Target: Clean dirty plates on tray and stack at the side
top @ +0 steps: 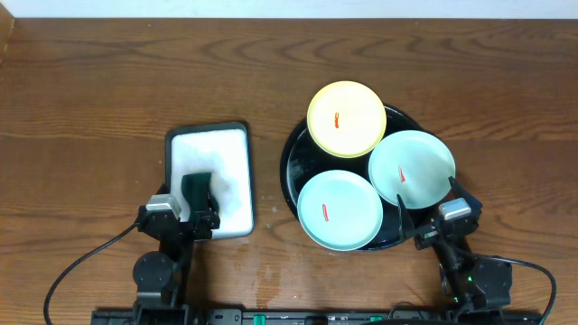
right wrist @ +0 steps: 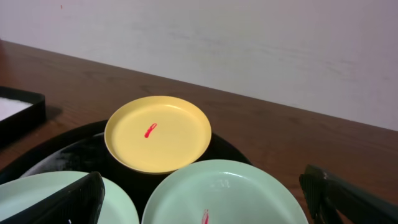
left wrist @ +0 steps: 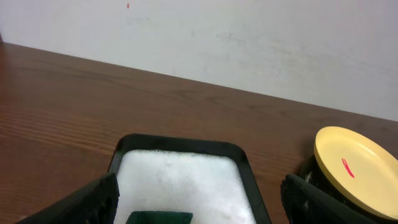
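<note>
Left gripper (left wrist: 199, 208) is held wide, empty, over the white tray (left wrist: 180, 146), a green pad (left wrist: 158, 217) (likely a sponge) between its jaws: wiper is judged to be fetched first. Right gripper (right wrist: 205, 208) is spread wide, empty, over a green plate (right wrist: 236, 186); yellow plate (right wrist: 158, 134) lies ahead. All sit smeared on the black tray (right wrist: 81, 152), none stacked.

The wooden table (top: 90, 81) carries a round black tray (top: 291, 170) and, beside it, a white tray (top: 219, 149) (dark-rimmed).
</note>
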